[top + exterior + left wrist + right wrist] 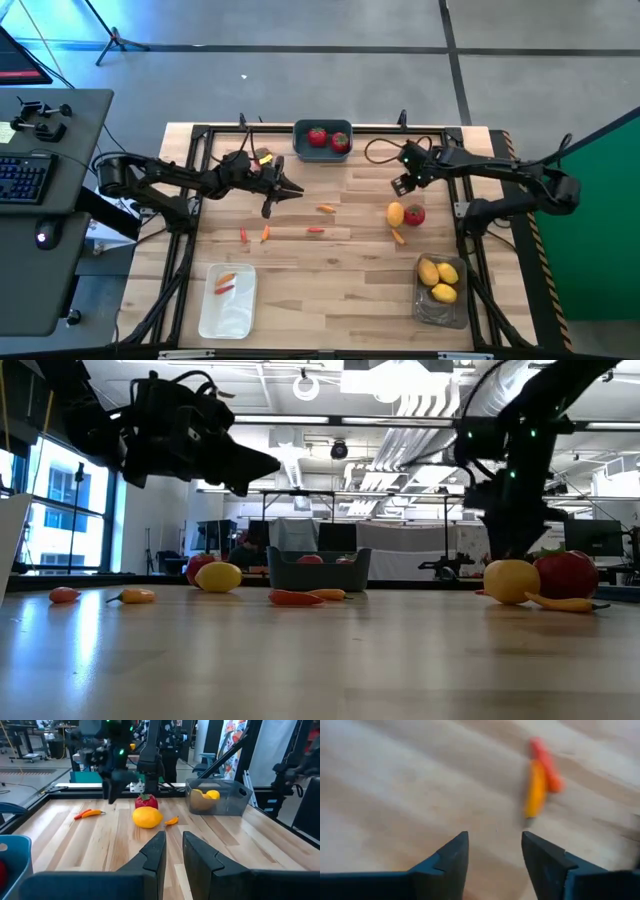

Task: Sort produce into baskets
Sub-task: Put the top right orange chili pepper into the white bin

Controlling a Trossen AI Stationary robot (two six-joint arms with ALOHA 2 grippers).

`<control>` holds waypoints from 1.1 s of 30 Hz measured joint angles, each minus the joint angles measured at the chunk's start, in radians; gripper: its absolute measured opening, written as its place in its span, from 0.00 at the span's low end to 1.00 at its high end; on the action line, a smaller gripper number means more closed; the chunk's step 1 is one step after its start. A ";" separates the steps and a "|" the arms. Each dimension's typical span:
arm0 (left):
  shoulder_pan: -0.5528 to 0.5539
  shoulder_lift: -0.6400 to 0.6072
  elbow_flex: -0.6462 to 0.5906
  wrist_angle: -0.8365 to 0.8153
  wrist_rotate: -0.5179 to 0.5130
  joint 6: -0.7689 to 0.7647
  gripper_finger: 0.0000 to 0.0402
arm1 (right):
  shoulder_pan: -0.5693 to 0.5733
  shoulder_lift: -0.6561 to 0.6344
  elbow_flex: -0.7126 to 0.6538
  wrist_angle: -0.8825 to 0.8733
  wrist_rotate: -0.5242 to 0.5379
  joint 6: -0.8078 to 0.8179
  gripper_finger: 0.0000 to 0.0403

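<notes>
My left gripper [287,191] hovers over the table's far left middle, its fingers [172,851] a narrow gap apart and empty. My right gripper [401,186] hangs open and empty above the boards, with two small peppers [539,785] ahead of it. A loose lemon [396,213], a red tomato [414,214] and an orange pepper [398,236] lie together right of centre. Small peppers [326,208] [316,229] [265,233] [243,234] lie in the middle. The blue bin [323,152] holds two tomatoes, the white bin [228,312] peppers, the translucent bin [440,310] lemons.
In the low view another yellow oval [218,576] and a red piece [200,566] sit at the far left below my left arm. A black frame [200,135] runs around the table. A desk with a keyboard [25,180] stands to the left.
</notes>
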 joint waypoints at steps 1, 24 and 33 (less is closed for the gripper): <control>0.000 0.000 0.000 0.002 0.000 0.001 0.12 | -0.020 0.000 -0.016 0.010 0.028 0.001 0.45; 0.008 0.000 0.001 -0.028 -0.203 -0.076 0.12 | -0.181 0.094 -0.181 0.368 0.002 -0.096 0.16; 0.035 0.000 -0.086 0.178 -0.243 -0.234 0.12 | -0.113 0.025 -0.181 0.429 -0.095 -0.072 0.03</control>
